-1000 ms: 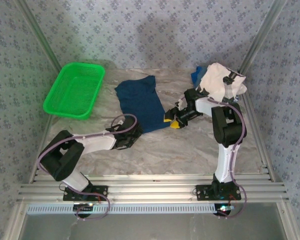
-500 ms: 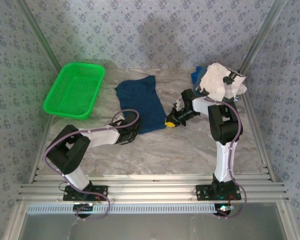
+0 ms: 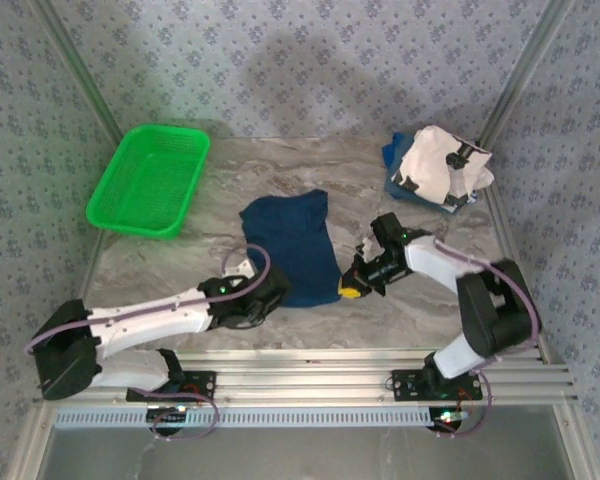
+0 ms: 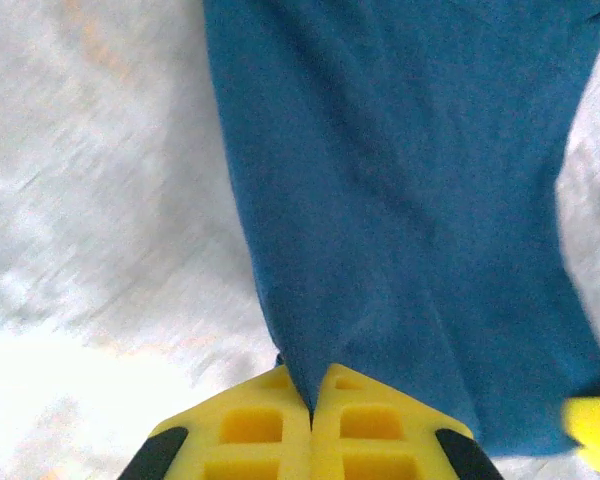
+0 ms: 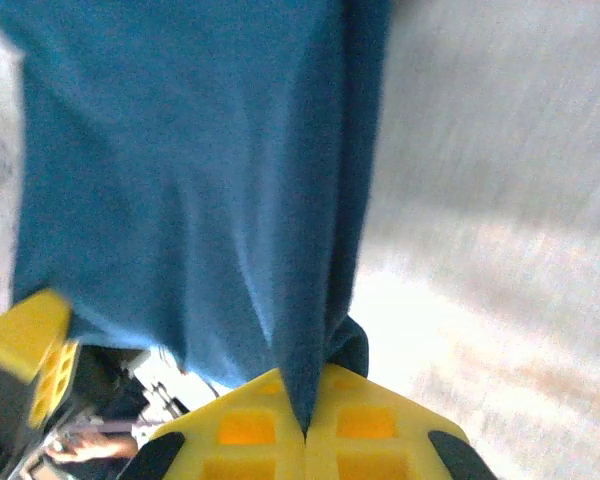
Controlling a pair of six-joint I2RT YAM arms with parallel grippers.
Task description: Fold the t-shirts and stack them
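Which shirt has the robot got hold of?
The dark blue t-shirt spread mid-table: left gripper and right gripper both pinch its near edge. The white t-shirt and other blue t-shirt lie heaped far right, untouched.

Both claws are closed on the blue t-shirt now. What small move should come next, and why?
Probably lift both together a little more. The left claw and right claw each pinch a near corner of the blue t-shirt, whose near edge is already off the table, so raising that edge further could start the fold.
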